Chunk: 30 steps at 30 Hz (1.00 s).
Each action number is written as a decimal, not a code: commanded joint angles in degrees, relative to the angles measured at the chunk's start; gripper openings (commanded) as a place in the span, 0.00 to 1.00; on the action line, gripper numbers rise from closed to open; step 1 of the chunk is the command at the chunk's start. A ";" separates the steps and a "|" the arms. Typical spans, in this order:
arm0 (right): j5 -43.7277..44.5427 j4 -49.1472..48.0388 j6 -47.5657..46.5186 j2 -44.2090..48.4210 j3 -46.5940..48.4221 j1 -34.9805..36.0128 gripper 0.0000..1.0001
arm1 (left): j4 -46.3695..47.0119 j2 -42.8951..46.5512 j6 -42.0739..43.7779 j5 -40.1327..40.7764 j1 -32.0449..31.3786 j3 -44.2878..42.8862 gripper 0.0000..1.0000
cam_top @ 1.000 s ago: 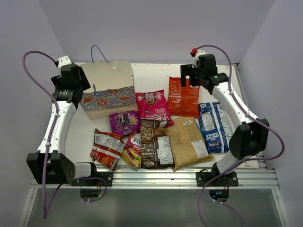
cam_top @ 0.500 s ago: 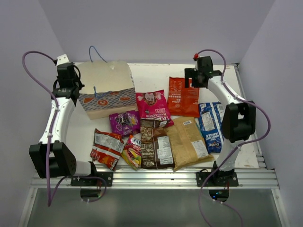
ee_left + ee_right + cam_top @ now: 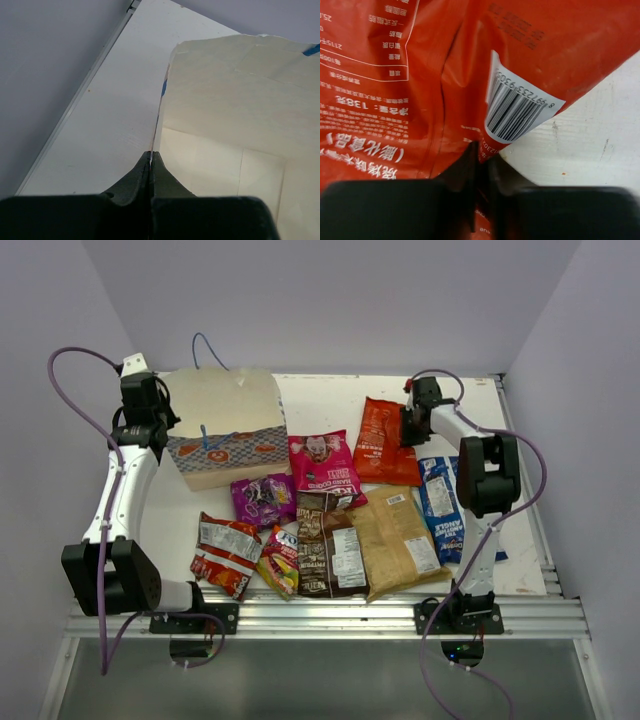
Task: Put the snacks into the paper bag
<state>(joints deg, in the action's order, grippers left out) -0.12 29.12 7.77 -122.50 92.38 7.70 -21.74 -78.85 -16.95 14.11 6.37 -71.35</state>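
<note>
Red foil fills the right wrist view: the red packet (image 3: pixel 420 75) lies toward the far right of the table (image 3: pixel 330 400), its edge pinched between the closed jaws of the right gripper (image 3: pixel 481 159), just below the barcode sticker (image 3: pixel 517 107). At far left, the left gripper (image 3: pixel 151 156) has its jaws pressed together on the left wall of the bag (image 3: pixel 225 100), whose mouth gapes open. The other snacks (image 3: pixel 325 545) lie flat between the arms, all outside the bag.
</note>
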 commanded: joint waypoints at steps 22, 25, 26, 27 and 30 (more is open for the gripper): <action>-10.70 1.56 7.96 2.89 55.17 18.74 0.00 | -1.02 1.59 -1.51 -5.49 0.40 -2.56 0.00; -10.25 -5.29 11.21 0.51 59.93 21.91 0.00 | -1.20 1.94 -1.86 -6.46 0.31 -2.65 0.00; -10.25 -7.66 12.35 -0.10 61.50 23.05 0.00 | -1.29 2.03 -1.86 -6.72 0.31 -2.56 0.00; -9.55 -8.55 12.53 -1.15 62.30 23.58 0.00 | -1.20 2.21 -1.95 -7.07 0.31 -2.48 0.00; -8.93 -11.71 12.62 -1.78 62.14 25.78 0.00 | -1.20 2.47 -2.47 -8.04 0.22 -2.39 0.00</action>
<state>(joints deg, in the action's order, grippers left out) -10.09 25.45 17.63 -123.17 152.16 33.17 -22.35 -78.30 -17.93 8.51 6.37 -71.79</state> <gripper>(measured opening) 0.020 0.008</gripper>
